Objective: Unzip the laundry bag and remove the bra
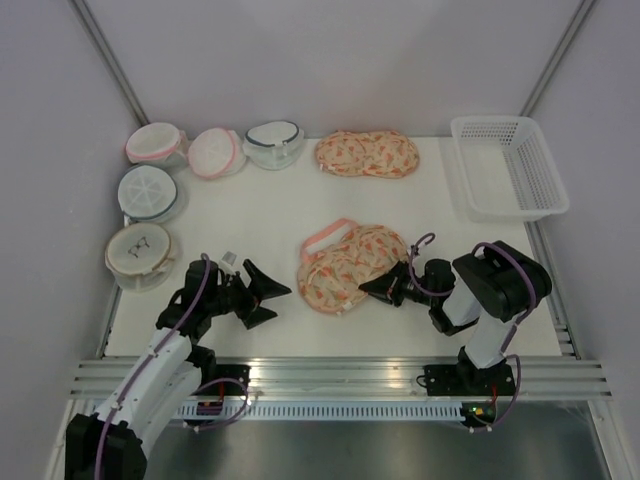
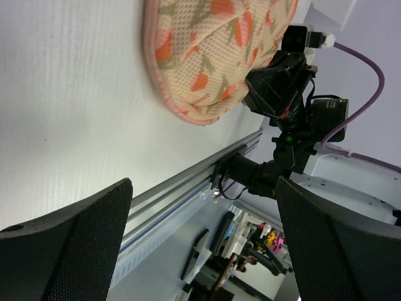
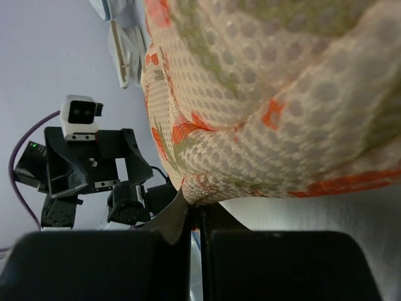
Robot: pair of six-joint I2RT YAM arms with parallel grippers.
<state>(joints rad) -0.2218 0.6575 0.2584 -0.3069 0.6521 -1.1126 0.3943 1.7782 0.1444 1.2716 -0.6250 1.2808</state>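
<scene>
Table (image 1: 260, 215) extras
White basket (image 1: 510, 165); twin peach case (image 1: 367, 154) left of it, five round mesh bags (image 1: 215, 152) farther left.

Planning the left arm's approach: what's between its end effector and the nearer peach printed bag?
Only bare white tabletop lies between the left end effector and the peach orange-printed mesh laundry bag, per the top view.

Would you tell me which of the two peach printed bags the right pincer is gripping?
The near laundry bag, mid-table, its edge pinched by the right pincer; the twin lies apart at the back.
</scene>
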